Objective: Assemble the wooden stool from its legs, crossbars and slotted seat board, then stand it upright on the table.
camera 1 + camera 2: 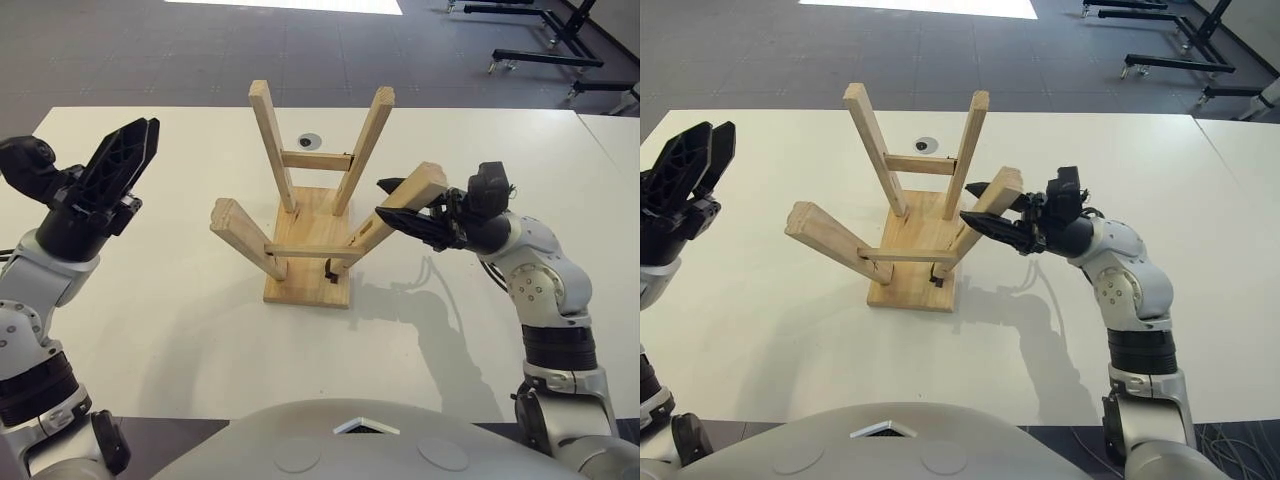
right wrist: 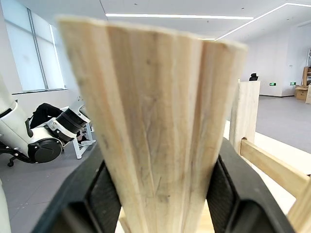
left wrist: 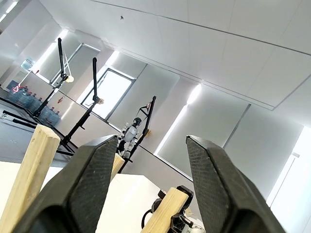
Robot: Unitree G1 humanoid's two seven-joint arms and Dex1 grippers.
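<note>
The stool (image 1: 316,160) is seen upside down near the middle of the table (image 1: 150,330), with its seat board (image 1: 305,285) laid flat and four legs raised. One leg (image 1: 422,185) is clamped by the right gripper (image 1: 386,200). The left gripper (image 1: 141,133) is held spread apart above the table's left edge.

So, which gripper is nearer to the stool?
Right. The right gripper grips one stool leg; the left gripper is open, well apart on the left of the stool.
</note>
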